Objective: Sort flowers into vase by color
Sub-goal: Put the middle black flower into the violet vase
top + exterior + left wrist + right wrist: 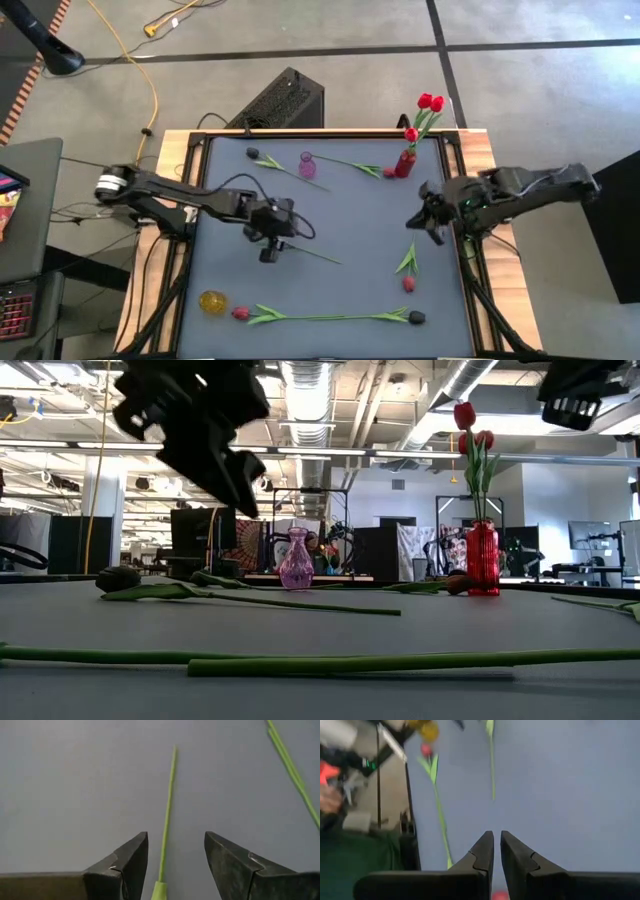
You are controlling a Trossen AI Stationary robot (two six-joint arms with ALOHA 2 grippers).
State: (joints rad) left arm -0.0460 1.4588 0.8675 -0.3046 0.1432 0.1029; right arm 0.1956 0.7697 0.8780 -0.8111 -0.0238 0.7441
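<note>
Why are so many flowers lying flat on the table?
Only the red vase holds red tulips. The pink vase and yellow vase show no flowers, and loose tulips lie scattered on the mat.

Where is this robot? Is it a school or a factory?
Probably a robot lab in a big open workshop. The low view shows bare ceiling pipes, desks with monitors, and other arm rigs behind the table.

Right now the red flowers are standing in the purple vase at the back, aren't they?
Not quite. The red flowers stand in the red vase at the back right corner. The purple vase at the back holds no flowers. The high view shows it, and the low view too.
</note>
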